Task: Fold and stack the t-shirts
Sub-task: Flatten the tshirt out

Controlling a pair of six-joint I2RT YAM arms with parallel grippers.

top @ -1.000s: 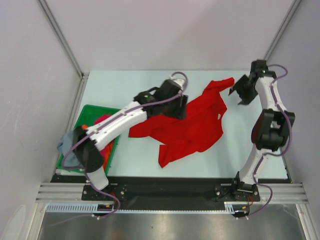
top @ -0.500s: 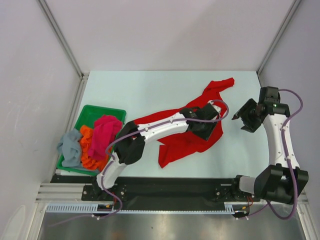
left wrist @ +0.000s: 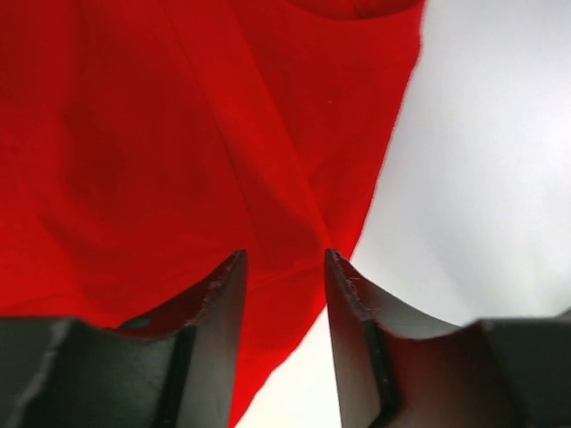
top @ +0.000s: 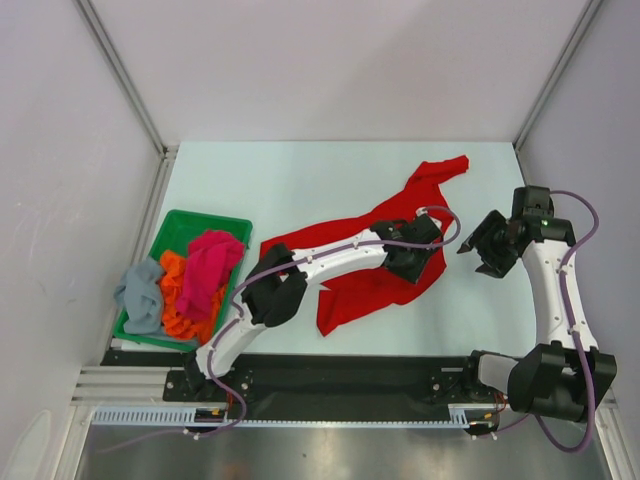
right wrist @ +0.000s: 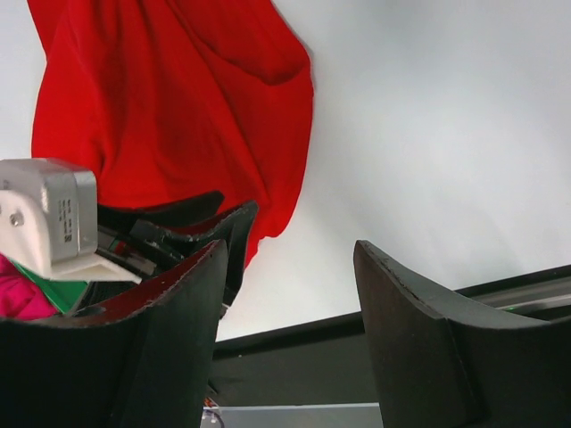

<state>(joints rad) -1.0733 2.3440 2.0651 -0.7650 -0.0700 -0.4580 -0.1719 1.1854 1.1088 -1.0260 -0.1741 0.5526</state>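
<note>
The red t-shirt [top: 350, 290] lies crumpled mid-table [top: 250, 180]. The green tray [top: 180, 225] at nine o'clock holds the other t-shirts [top: 208, 262]. This looks like spreading before the fold. The left gripper [left wrist: 284, 259], jaws half apart, straddles the shirt's three-o'clock edge with no grip evident. The right gripper [right wrist: 285, 245] is wide and empty, just beside it. The next move calls for pinching that edge and drawing it flat.

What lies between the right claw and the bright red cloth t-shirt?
Just bare pale table between right gripper and red t-shirt, clearest from the top view.
</note>
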